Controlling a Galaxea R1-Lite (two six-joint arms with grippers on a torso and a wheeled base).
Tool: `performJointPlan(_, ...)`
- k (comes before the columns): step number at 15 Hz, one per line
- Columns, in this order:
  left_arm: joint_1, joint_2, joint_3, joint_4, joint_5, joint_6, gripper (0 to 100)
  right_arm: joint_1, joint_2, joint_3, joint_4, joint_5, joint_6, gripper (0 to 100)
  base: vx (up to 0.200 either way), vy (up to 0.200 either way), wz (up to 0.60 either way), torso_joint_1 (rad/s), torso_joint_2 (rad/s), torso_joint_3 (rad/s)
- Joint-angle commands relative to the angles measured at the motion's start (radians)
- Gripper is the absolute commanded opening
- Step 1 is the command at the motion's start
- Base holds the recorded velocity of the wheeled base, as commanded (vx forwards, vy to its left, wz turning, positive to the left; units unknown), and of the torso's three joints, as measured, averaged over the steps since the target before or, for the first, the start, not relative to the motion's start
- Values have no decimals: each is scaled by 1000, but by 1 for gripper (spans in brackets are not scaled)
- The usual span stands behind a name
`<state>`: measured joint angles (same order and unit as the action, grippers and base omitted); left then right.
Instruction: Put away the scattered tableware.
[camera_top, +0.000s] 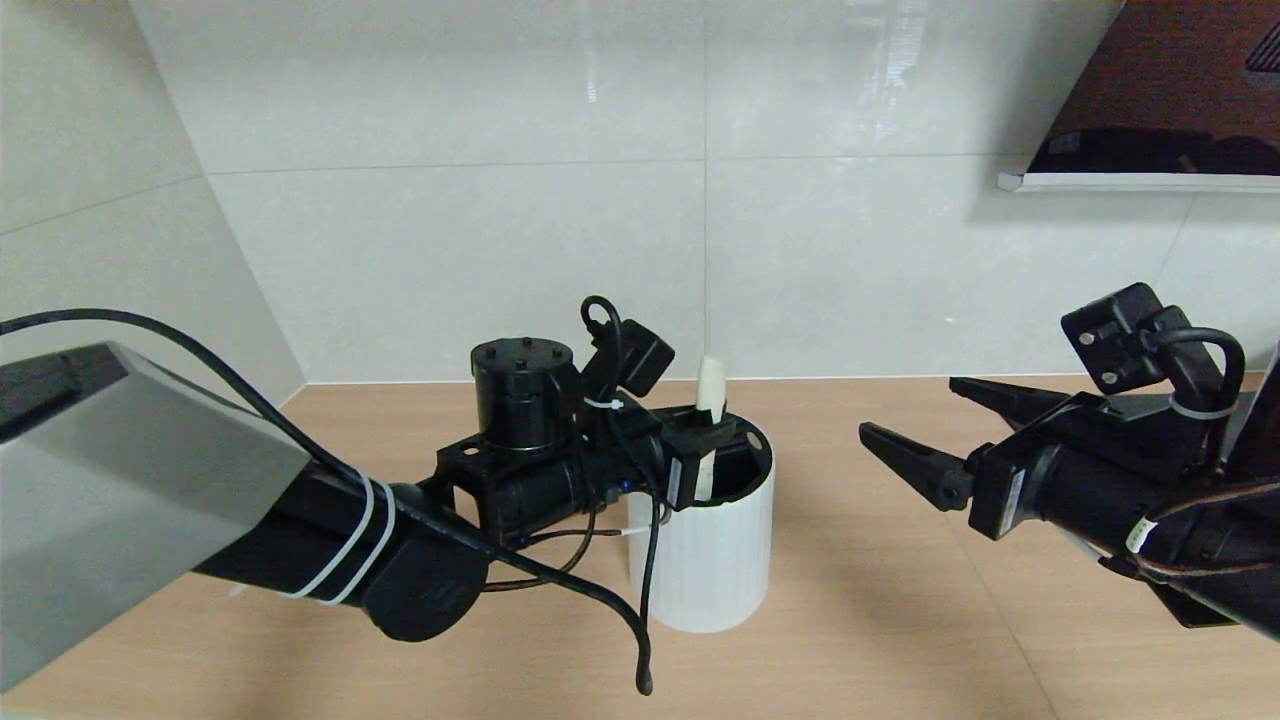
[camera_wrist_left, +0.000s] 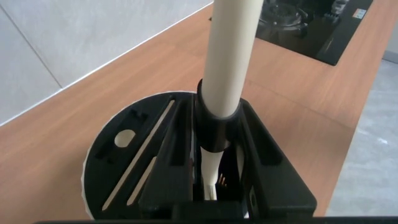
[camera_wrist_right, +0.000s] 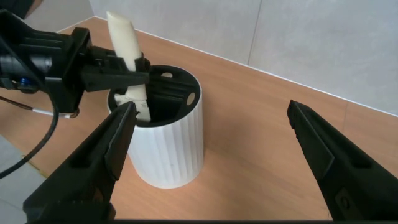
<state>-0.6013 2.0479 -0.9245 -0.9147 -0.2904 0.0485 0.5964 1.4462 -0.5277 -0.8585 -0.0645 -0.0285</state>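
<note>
**Head view: utensil clamped over the holder**

My left gripper (camera_top: 708, 445) is clenched on the cream utensil (camera_top: 710, 385), mid-handle. Its lower end sits inside the white ribbed holder (camera_top: 710, 560) on the wooden counter (camera_top: 880, 620). In the left wrist view, long thin slots show in the holder's black insert. My right gripper (camera_top: 910, 406) is spread wide and holds nothing, well to the holder's right. I judge the handle stiff, light and smooth, so likely slippery. A hold nearer its top would leave more room to lower it.
</note>
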Motion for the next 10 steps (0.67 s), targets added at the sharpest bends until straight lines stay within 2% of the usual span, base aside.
performJointPlan(1, 0, 21, -4, -7, 10, 1, 0, 0, 2, 0, -1, 0, -1, 100, 0, 0, 0, 0, 0, 0)
performJointPlan(2, 0, 23, -16, -44, 30, 1, 0, 0, 2, 0, -1, 0, -1, 100, 0, 0, 0, 0, 0, 0)
performJointPlan(4, 1, 11, -36, -44, 37, 2, 0, 0, 2, 0, -1, 0, -1, 100, 0, 0, 0, 0, 0, 0)
performJointPlan(5, 3, 9, -37, -44, 37, 5, 100, 0, 2, 0, -1, 0, -1, 100, 0, 0, 0, 0, 0, 0)
performJointPlan(7, 5, -5, -48, -59, 66, 7, 100, 0, 2, 0, -1, 0, -1, 100, 0, 0, 0, 0, 0, 0)
performJointPlan(10, 3, -49, -53, -64, 71, 7, 100, 0, 2, 0, -1, 0, -1, 100, 0, 0, 0, 0, 0, 0)
